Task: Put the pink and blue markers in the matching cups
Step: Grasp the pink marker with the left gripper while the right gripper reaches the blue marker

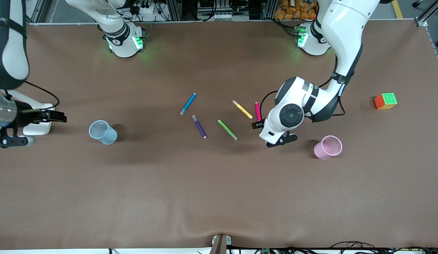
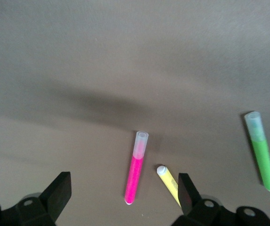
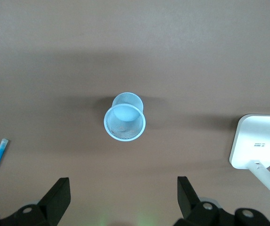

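While my right gripper (image 3: 120, 200) hangs at the right arm's end of the table with its fingers spread wide and nothing between them, the pale blue cup (image 1: 102, 132) stands upright on the brown table (image 1: 204, 183) just beside it, and in the right wrist view the cup's mouth (image 3: 124, 123) faces the camera. A white stand (image 1: 37, 128) sits close by my right gripper. Toward the middle lies the blue marker (image 1: 187, 104), flat on the table and slanted. Next comes the dark purple pen (image 1: 199, 126), nearer to the front camera, then the green pen (image 1: 227, 129) and the yellow pen (image 1: 242, 109). The pink marker (image 1: 257, 111) lies flat just beside the yellow pen, its paler end pointing away from my left gripper (image 2: 125, 200) in the left wrist view. My left gripper hovers over the pink marker's pink end, fingers wide apart, holding nothing. The pink cup (image 1: 328, 147) stands upright toward the left arm's end. A colored cube (image 1: 385, 101) rests farther along that end.
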Available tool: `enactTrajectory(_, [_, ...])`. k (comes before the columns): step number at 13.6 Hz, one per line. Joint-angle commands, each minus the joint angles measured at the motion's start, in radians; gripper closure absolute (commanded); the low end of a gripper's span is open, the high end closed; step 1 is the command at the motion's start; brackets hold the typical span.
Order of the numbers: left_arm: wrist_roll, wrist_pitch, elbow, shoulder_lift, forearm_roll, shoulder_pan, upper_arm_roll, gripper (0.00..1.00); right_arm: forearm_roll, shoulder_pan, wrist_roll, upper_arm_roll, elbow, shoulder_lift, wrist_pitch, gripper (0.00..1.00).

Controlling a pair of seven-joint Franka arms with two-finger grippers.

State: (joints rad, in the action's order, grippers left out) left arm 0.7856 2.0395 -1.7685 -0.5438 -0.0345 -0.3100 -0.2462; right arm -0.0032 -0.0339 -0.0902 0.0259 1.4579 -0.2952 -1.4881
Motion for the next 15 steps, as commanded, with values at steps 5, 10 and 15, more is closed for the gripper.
enactTrajectory(5, [0.030, 0.063, -0.011, -0.067, -0.013, -0.026, 0.004, 0.25, 0.084, 0.101, 0.450, -0.012, 0.117, 0.056, 0.101, 0.00])
enactTrajectory(10, [0.053, 0.133, -0.012, -0.111, -0.012, -0.029, 0.004, 0.34, 0.107, 0.277, 0.816, -0.012, 0.473, 0.224, -0.165, 0.00])
enactTrajectory(15, [0.053, 0.134, -0.023, -0.111, -0.012, -0.027, 0.004, 0.41, 0.120, 0.393, 1.060, -0.014, 0.590, 0.225, -0.296, 0.00])
